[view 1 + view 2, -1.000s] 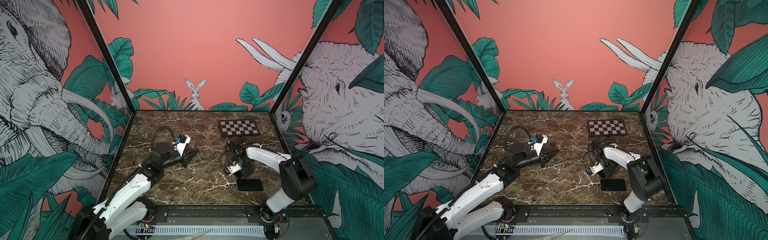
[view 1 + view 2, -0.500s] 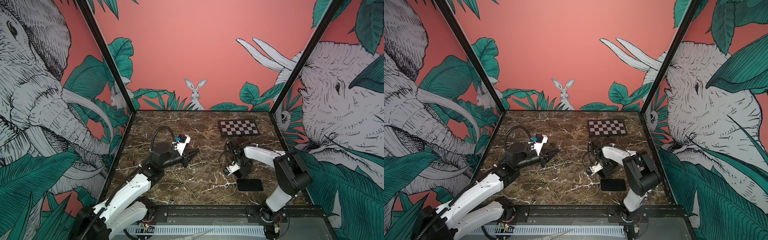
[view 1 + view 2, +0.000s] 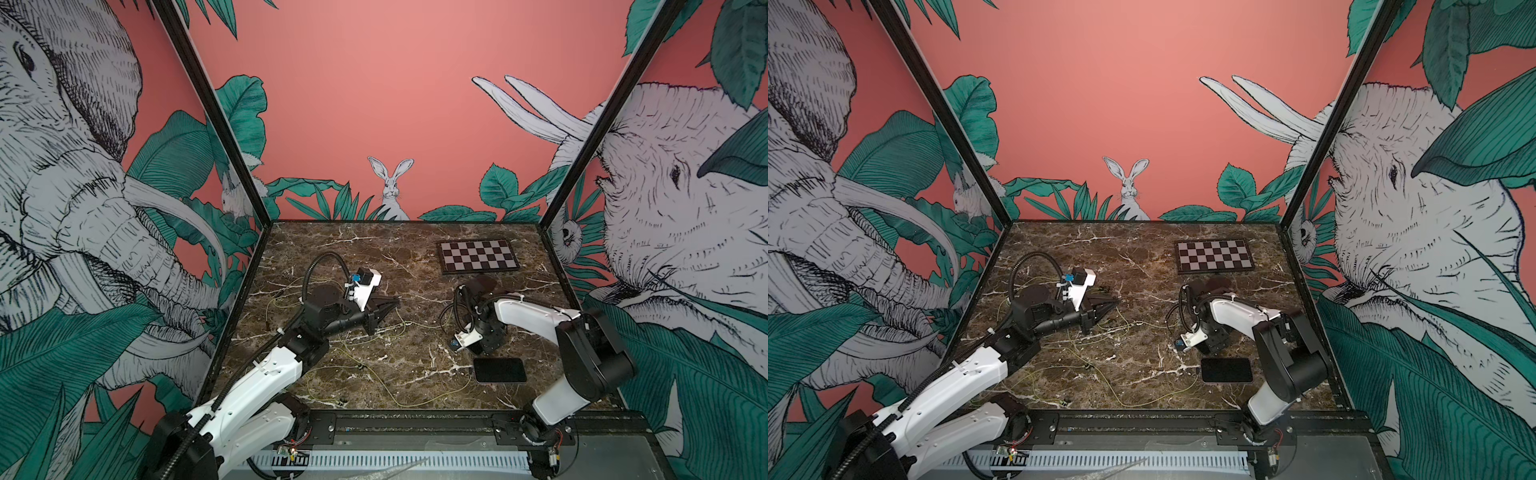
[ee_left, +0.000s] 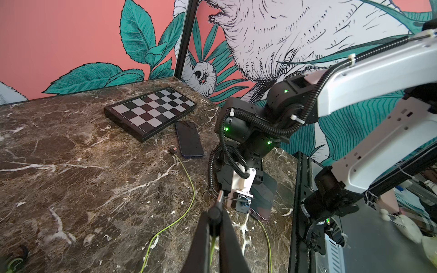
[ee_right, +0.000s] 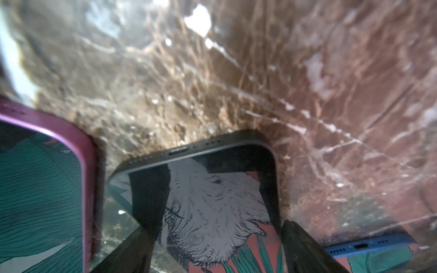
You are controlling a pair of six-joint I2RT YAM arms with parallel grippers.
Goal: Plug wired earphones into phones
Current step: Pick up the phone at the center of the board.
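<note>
- The left gripper (image 4: 215, 214) is clenched on an earphone plug (image 4: 220, 196), above the middle of the table (image 3: 374, 257).
- Loose earphone cords (image 3: 399, 400) lie across the table's middle and front.
- The right gripper (image 5: 214, 227) stands wide astride a dark phone (image 5: 212, 189) near the right edge. I cannot tell whether it presses the phone.
- A purple-edged phone (image 3: 498, 370) lies just beside it toward the front edge.
- A blue-edged phone (image 4: 189, 139) lies by the checkerboard (image 3: 478, 256).

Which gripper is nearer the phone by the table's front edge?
Right. The right gripper hangs just behind that phone, over a neighbouring phone; the left gripper is far off mid-table, shut on an earphone plug.
</note>
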